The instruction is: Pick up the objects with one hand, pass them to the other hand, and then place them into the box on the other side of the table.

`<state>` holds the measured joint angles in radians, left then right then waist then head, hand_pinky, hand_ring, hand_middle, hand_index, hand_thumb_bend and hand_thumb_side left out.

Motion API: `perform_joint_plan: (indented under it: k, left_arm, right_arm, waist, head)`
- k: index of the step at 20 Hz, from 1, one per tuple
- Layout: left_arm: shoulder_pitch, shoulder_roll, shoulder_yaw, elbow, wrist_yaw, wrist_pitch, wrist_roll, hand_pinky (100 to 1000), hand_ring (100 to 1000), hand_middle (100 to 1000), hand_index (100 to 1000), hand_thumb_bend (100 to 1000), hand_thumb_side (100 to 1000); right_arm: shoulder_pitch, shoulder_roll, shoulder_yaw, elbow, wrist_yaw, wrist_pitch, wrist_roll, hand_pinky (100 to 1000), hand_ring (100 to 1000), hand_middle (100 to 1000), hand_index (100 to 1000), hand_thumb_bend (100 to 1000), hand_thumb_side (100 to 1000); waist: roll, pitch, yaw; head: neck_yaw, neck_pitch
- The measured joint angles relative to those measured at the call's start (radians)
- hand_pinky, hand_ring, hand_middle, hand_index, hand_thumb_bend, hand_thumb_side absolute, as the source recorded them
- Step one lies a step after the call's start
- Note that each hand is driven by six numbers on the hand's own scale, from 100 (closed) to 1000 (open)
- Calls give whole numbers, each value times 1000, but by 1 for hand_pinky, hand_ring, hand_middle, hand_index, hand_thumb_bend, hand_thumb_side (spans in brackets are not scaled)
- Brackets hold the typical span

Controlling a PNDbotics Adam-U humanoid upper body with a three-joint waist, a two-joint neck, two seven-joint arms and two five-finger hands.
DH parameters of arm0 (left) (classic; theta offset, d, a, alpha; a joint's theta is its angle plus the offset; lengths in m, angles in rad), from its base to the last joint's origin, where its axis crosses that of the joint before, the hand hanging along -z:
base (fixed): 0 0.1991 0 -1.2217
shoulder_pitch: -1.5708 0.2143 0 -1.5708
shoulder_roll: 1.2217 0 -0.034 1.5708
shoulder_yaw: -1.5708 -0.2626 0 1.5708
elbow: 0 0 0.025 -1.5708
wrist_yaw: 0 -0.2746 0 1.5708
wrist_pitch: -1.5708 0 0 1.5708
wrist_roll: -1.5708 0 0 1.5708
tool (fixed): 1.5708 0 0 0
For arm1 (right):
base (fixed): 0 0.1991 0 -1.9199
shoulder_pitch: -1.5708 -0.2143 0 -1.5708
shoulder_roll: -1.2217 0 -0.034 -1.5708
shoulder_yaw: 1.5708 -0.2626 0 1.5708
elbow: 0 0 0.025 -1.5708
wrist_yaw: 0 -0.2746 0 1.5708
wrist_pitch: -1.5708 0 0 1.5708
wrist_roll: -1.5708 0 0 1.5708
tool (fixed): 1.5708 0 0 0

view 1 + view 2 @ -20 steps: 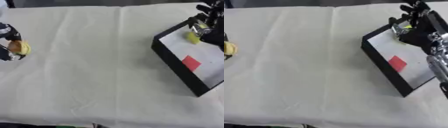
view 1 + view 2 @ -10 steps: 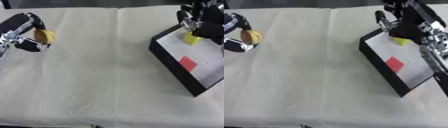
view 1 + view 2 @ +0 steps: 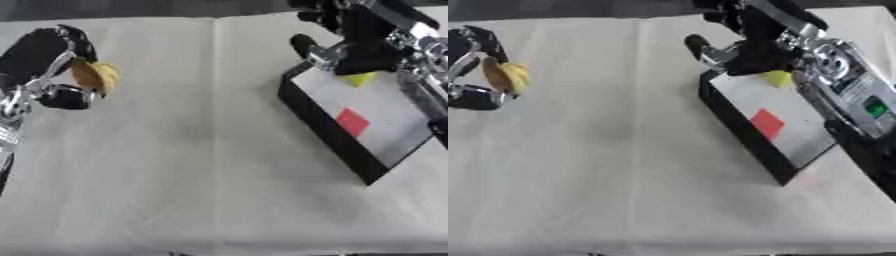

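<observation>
The left hand [image 3: 48, 70] hung above the cream tablecloth [image 3: 201, 165] at the table's left side, its fingers and thumb curled round a small yellow-and-tan object [image 3: 94, 76] held clear of the cloth. The right hand [image 3: 350, 37] was over the far side of the black box [image 3: 328, 135] on the right; its fingers looked relaxed and it gripped nothing that could be seen. In the box lay 1 red piece [image 3: 353, 121] and 1 yellow-green piece [image 3: 359, 78], the latter just below that hand. Judged from this, the handover was the step in hand, and the 2 hands were well apart. It would go best if both met over mid-table, the left presenting the object's free side, and the left letting go only once the right had closed round it.
</observation>
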<state>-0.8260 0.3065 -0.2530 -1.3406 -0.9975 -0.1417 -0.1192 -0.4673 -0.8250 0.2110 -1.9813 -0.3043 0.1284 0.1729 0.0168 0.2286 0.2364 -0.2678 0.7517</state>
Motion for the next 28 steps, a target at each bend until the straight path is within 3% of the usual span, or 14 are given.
perform_joint_plan:
  k: [6,14,18,23,25,28]
  left_arm:
    - [12,-43,-1,-6,71,-17,83,712,567,484,433,173,100]
    - [33,-99,-2,-7,84,-32,117,715,563,481,427,142,100]
    - [38,-124,-1,-7,83,-41,126,714,559,477,425,124,100]
    - [44,-167,-1,-7,77,-58,150,714,555,474,425,100,100]
    - [44,-186,-1,-7,70,-67,166,715,555,474,430,100,100]
    - [44,-210,-2,-7,53,-80,198,714,556,475,435,103,100]
  right_arm:
    - [-65,-22,63,0,74,3,50,1000,994,973,1000,303,100]
    - [-163,-25,110,-1,173,29,95,979,962,932,1000,347,100]
    - [-211,-20,139,-2,207,51,114,971,946,906,1000,313,100]
    - [-259,7,175,-3,230,90,124,968,937,890,1000,146,100]
    - [-274,22,191,-3,232,112,125,971,937,891,1000,133,100]
    - [-286,39,210,-3,233,143,128,979,943,902,1000,199,100]
  waist:
    - [-9,-8,2]
    - [-15,-10,-2]
    - [-21,-12,-3]
    - [-23,-12,-3]
    - [-24,-12,-2]
    - [-23,-12,0]
  head:
    - [-36,2]
    - [-56,8]
    - [-64,12]
    - [-73,12]
    - [-77,12]
    - [-83,12]
